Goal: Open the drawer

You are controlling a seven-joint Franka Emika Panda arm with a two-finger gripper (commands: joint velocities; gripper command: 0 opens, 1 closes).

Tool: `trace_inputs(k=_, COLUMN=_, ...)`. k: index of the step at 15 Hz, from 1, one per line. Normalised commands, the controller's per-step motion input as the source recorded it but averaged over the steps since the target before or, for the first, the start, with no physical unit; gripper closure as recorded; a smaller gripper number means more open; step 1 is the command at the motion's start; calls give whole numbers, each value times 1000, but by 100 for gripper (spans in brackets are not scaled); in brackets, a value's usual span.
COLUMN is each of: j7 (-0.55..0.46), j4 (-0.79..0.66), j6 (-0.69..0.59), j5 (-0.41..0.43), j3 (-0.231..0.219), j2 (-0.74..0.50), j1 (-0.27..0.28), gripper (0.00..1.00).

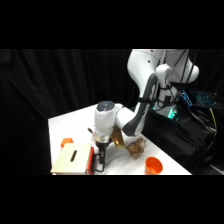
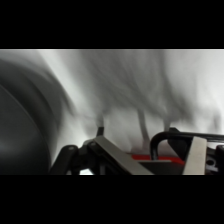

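Note:
The drawer's red front faces right in a pale wooden case with a slot in its top, at the table's front left. My gripper hangs straight down right against that red front, low by the table. In the wrist view the red front shows at the bottom, and the black wire loop handle curves up between my two fingers. My gripper stands open, one pale finger left of the loop and the other finger crossing it on the right.
A small orange block lies behind the case. An orange cup stands near the front edge to the right, with a brown lumpy object behind it. Black bags and cables fill the right side beyond the white table.

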Motion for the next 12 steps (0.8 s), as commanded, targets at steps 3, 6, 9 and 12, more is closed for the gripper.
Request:
trace_inputs(k=3, j7=14, j4=-299, j6=58, j5=-2, j3=-110, j2=-162, j1=141, gripper=0)
trace_inputs(k=6, j7=28, j4=-455, j6=114, j5=-39, j3=-138, j2=-269, j1=174, gripper=0)
trace_inputs(k=9, j7=56, j4=-450, j6=124, j5=-70, j3=-138, j2=-278, j1=186, gripper=0)
trace_inputs(k=12, j7=79, j4=-405, j6=106, j5=-96, j3=-136, j2=-264, j1=187, gripper=0)
